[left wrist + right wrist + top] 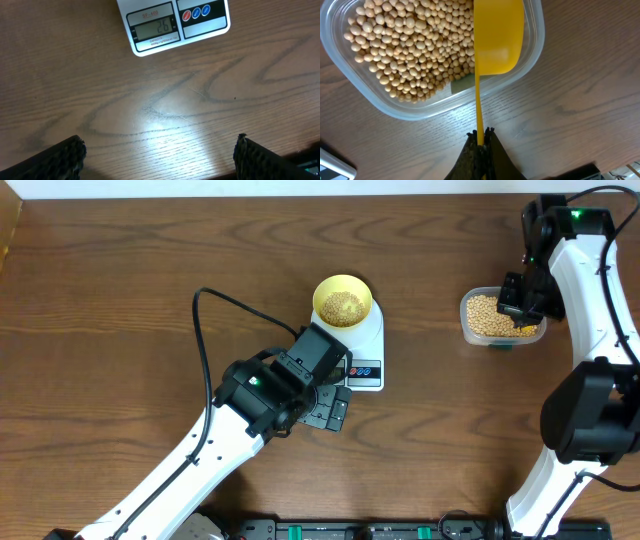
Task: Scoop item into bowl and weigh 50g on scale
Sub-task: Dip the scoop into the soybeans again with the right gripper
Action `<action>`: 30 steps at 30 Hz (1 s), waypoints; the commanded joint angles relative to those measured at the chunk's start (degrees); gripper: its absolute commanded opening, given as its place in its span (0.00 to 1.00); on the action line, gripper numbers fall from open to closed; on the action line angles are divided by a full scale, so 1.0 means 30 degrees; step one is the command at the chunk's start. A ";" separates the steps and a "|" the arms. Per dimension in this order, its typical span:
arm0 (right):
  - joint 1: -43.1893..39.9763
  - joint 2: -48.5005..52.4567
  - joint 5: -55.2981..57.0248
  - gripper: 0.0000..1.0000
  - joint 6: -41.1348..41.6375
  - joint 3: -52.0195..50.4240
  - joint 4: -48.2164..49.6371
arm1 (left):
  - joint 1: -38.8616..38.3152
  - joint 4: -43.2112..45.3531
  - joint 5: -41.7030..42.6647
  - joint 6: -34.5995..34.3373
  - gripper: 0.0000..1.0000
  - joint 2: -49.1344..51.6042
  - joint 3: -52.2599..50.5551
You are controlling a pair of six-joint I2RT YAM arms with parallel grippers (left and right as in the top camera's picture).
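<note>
Clamped on a yellow plastic measuring scoop (498, 40) over the clear rectangular tub (395, 107) of tan beans (405, 45) near the table (120, 280)'s right edge, my right pincer (481, 134) should take a small, level load for the pale-yellow bowl (318, 298) on the white scale (372, 345).

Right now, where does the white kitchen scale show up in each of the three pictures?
Overhead: the scale sits near the centre, under the yellow bowl, partly hidden by the left arm.
Left wrist: the scale is at the top edge, display end only.
Right wrist: unclear; only an unidentifiable pale corner, lower left.
Shared landmark: the red and blue buttons, in overhead and left wrist.
</note>
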 commanded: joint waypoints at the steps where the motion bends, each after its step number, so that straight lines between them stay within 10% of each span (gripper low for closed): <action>1: -0.0080 0.0000 0.0350 0.01 -0.0117 -0.0357 0.0044 | 0.0051 -0.0051 -0.0240 0.0175 0.97 0.0109 0.0248; 30: -0.0481 0.1078 -0.4248 0.01 -0.2339 -0.0590 0.0321 | 0.0051 -0.0051 -0.0233 0.0175 0.97 0.0109 0.0248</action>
